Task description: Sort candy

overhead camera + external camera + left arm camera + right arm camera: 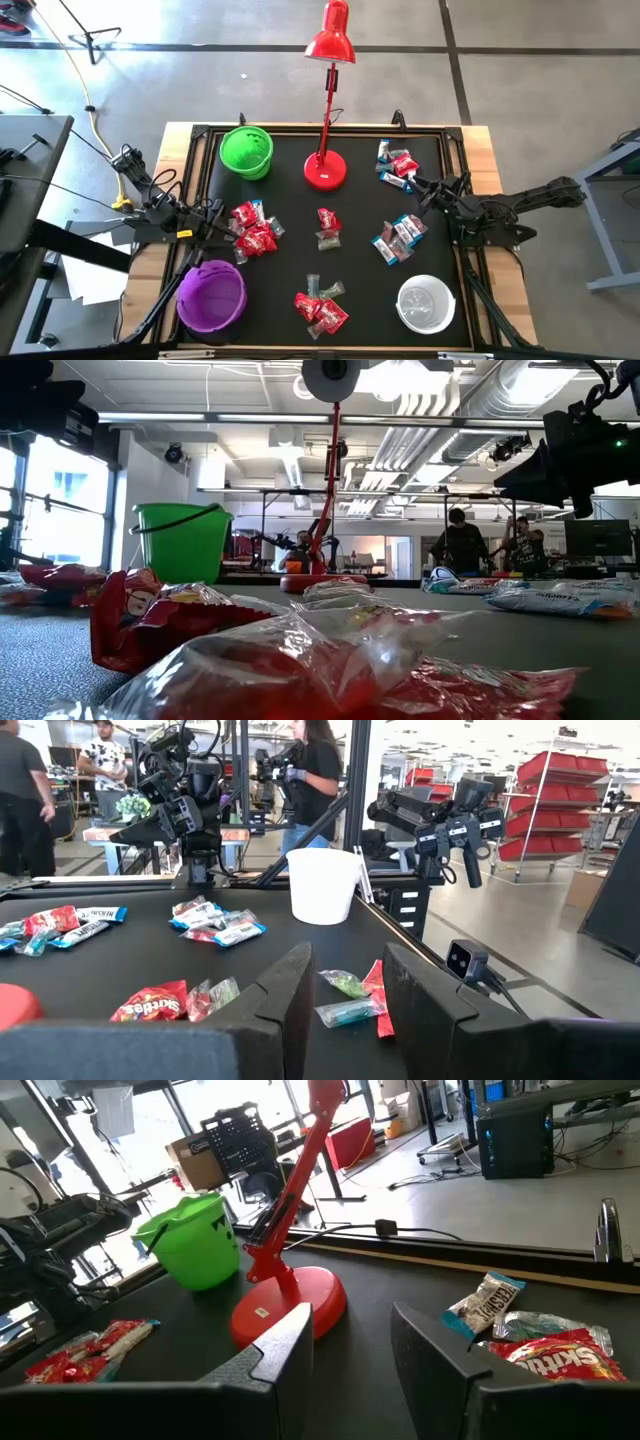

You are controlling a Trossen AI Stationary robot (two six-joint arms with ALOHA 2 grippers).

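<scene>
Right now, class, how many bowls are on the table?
3. The green bowl sits at the far left beside the red lamp, the purple bowl at the near left, and the white bowl at the near right. None looks hidden.

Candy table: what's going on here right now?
Candy sorting, not visibly started. Both arms wait at the table edges: the left gripper beside the candy pile at left, the right gripper between the two piles on its side. Both are open and empty. Five loose piles of wrapped candy lie on the black mat. The white bowl and purple bowl look empty; the green bowl's inside is unclear. A red desk lamp stands at the back.
</scene>
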